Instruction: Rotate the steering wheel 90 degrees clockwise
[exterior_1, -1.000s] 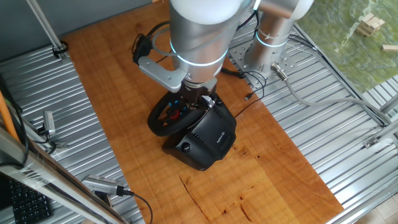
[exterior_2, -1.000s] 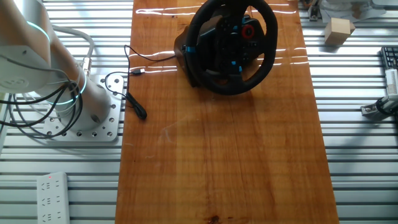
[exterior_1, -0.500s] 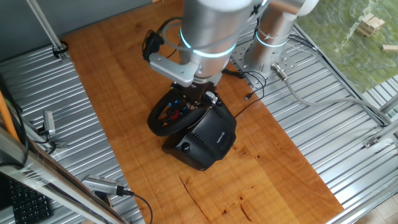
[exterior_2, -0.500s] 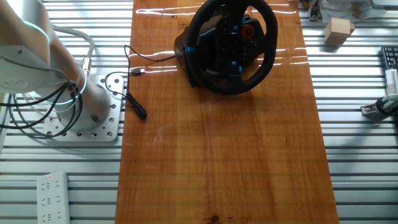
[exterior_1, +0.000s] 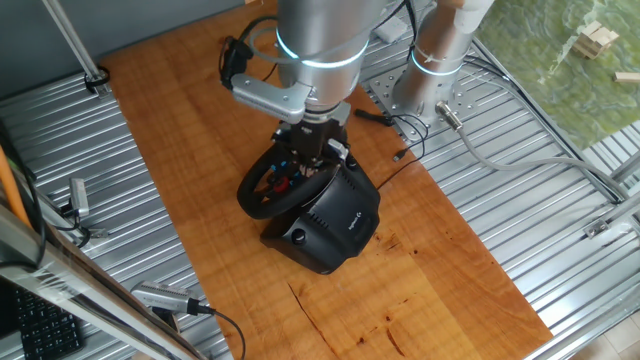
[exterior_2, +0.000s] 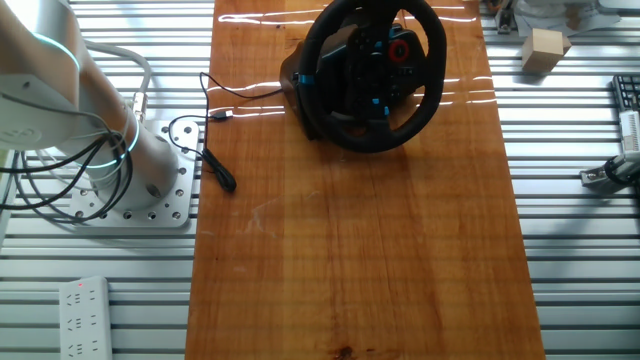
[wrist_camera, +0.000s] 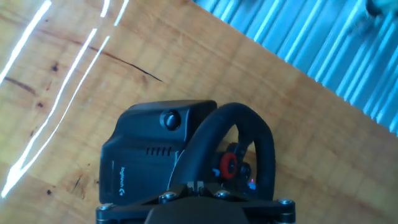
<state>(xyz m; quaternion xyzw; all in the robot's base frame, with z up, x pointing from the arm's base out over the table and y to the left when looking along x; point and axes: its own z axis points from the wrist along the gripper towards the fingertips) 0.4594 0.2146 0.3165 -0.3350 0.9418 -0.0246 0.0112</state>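
The steering wheel (exterior_2: 375, 70) is black and round with a thick rim and red and blue buttons on its hub. It stands tilted on its boxy black base (exterior_1: 330, 215) at the far end of the wooden table. In one fixed view my gripper (exterior_1: 312, 152) hangs right over the wheel's (exterior_1: 272, 187) upper rim. In the hand view the wheel (wrist_camera: 258, 146) shows at a slant beside the base (wrist_camera: 152, 155). My gripper (wrist_camera: 200, 185) has its two fingertips pressed together just above the rim, with nothing seen between them. The other fixed view does not show the gripper.
A black cable (exterior_2: 215, 150) lies by the arm's mount (exterior_2: 130, 190) left of the wooden board. A small wooden block (exterior_2: 545, 50) sits on the metal slats at the right. A power strip (exterior_2: 85, 300) lies at the lower left.
The arm's wrist has turned a little above the wheel. The wheel itself looks the same in all frames.
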